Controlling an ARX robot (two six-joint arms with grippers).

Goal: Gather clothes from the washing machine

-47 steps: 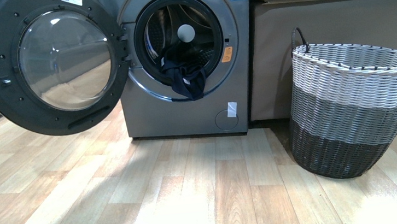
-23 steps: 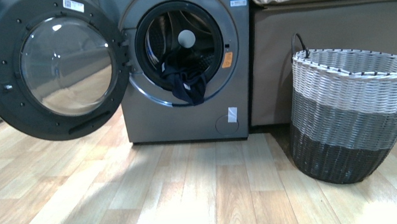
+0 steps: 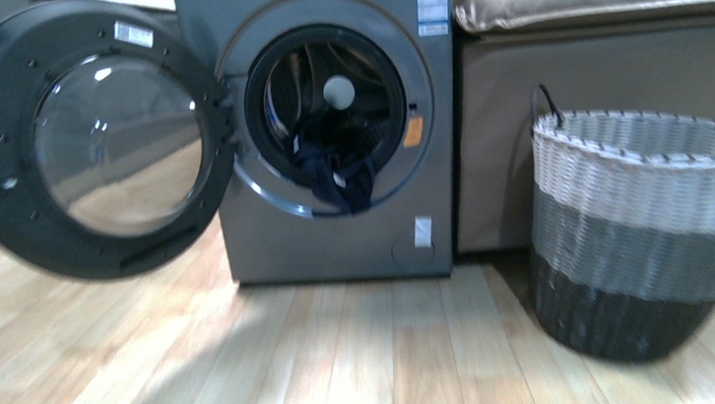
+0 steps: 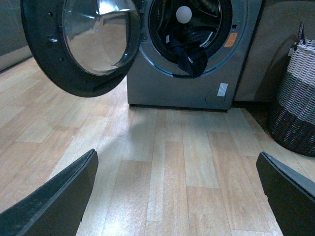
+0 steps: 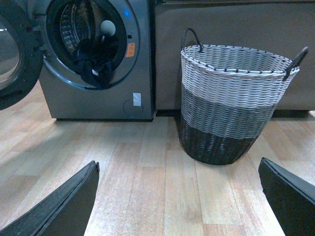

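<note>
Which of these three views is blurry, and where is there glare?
Front view: blurred overall, the basket weave smeared and the washing machine labels unreadable. Left wrist view: sharp, with a bright reflection high on the door glass. Right wrist view: sharp, basket weave crisp, but the clothes merge into the dark drum.

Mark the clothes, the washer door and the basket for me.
clothes (image 3: 336,176), front view, on the dark bundle hanging out of the opening.
washer door (image 3: 120,136), front view, middle of its glass porthole.
basket (image 5: 229,105), right wrist view, grey middle band of its wall.
</note>
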